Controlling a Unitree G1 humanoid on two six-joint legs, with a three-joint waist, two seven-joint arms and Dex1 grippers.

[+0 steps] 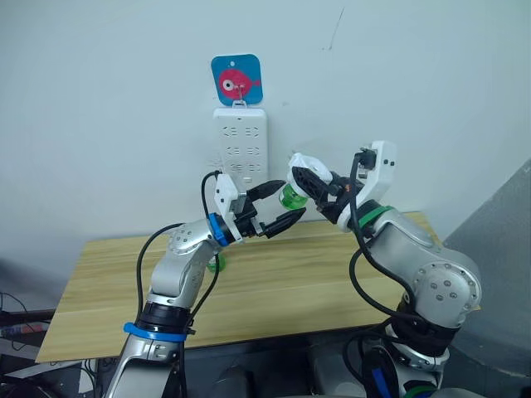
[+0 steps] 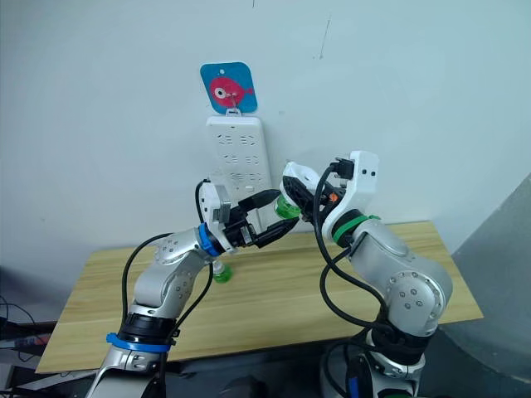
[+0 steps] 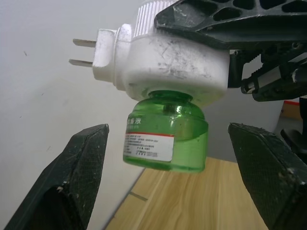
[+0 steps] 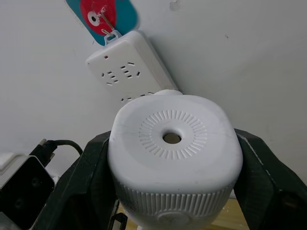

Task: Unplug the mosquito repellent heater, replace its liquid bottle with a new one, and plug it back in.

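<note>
**Time to twist the old bottle off**

Head view: your right end effector (image 1: 311, 184) grips the mosquito repellent heater (image 1: 300, 167), unplugged, in the air near the power strip (image 1: 240, 143).

Left wrist view: your left end effector (image 3: 168, 184) is wide open, one finger each side of its liquid bottle (image 3: 165, 134), not touching.

Next, I think you close on the bottle and twist.

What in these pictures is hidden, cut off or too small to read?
- Label text on the liquid bottle: too small, left wrist view.
- Heater underside: hidden by its own body, right wrist view.
- Green bottle on the table: partly behind the left arm; cap unclear.
</note>
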